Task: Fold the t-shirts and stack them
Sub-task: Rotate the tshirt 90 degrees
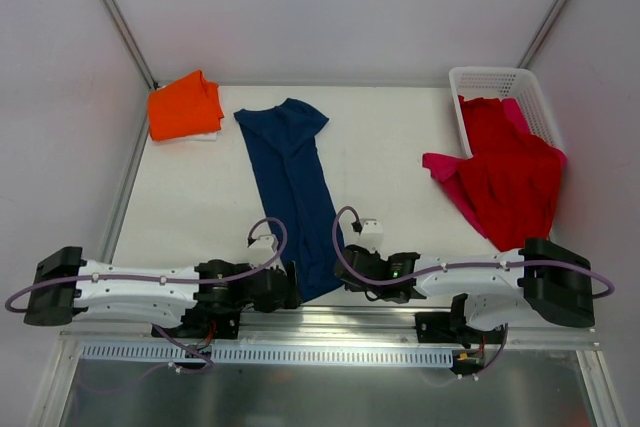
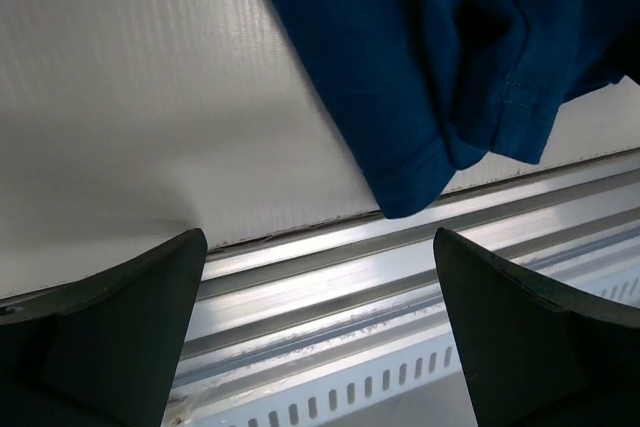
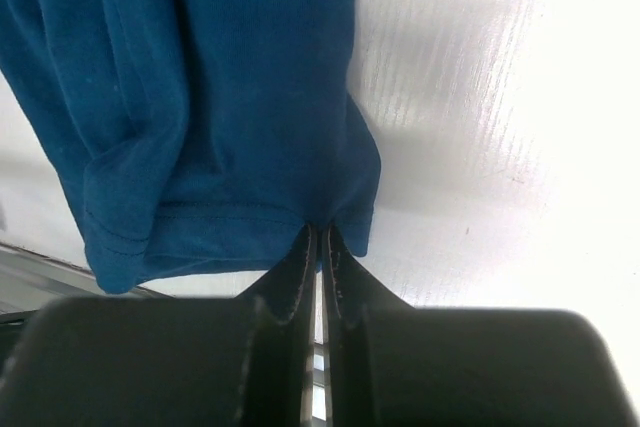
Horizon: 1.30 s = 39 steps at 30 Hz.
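A navy blue t-shirt lies as a long narrow strip down the middle of the table, collar end far, hem near. My right gripper is shut on the hem's right corner; in the right wrist view its fingertips pinch the stitched edge of the navy cloth. My left gripper stands open beside the hem's left corner, with nothing between its fingers; the navy hem hangs just ahead of them. An orange t-shirt lies folded at the back left. A red t-shirt and a pink one spill from the basket.
A white lattice basket stands at the back right under the red and pink cloth. A metal rail runs along the table's near edge under my left fingers. White walls close in the table on three sides.
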Tool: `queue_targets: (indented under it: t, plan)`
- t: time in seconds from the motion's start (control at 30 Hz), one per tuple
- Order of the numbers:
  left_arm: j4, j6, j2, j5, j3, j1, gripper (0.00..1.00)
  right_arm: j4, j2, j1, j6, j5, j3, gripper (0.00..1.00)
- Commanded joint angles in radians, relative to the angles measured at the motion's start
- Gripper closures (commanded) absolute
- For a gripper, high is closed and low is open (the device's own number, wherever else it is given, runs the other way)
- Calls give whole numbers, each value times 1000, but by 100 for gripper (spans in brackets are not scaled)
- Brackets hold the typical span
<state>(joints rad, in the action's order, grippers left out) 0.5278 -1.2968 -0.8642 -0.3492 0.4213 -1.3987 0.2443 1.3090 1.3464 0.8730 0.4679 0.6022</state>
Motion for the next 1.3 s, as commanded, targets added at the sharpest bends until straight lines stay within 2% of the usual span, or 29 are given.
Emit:
queue_targets:
  t: [0.0,0.13,0.23,0.4,0.5,0.53,0.67,0.77,1.0,1.07,1.1,1.13,1.2,1.27]
  plan:
    - [-81,-156,-103,-157,62,-77,1,24,6,5,20,32,28,100]
    - [-88,-186,-338,-204,157,-118,1,26,-5,7,24,26,22,100]
    - [-88,-228,-441,-244,211,-143,1,41,-25,11,29,31,18,100]
    - [-88,-281,-446,-312,191,-157,6,44,-47,26,41,38,10,100]
    - [-88,-300,-400,-346,148,-157,17,38,-37,36,44,35,14,100]
    - [-88,-303,-383,-350,140,-157,31,38,-28,36,44,34,22,100]
    - [-84,-314,-372,-358,111,-155,61,21,15,46,44,21,47,100]
    - [-84,-321,-384,-355,103,-157,73,21,59,65,41,14,76,100]
    - [-84,-326,-400,-364,96,-157,82,38,116,80,40,9,117,99]
    - [-83,-320,-398,-367,91,-157,84,68,119,86,44,17,128,88]
    - [-83,-312,-394,-369,89,-157,88,81,118,89,47,21,136,57]
    - [-81,-296,-394,-372,88,-157,91,108,111,95,56,34,140,37]
    - [-74,-273,-388,-370,91,-155,100,150,105,102,69,60,154,8]
    - [-65,-234,-384,-356,99,-155,100,223,88,112,83,81,165,2]
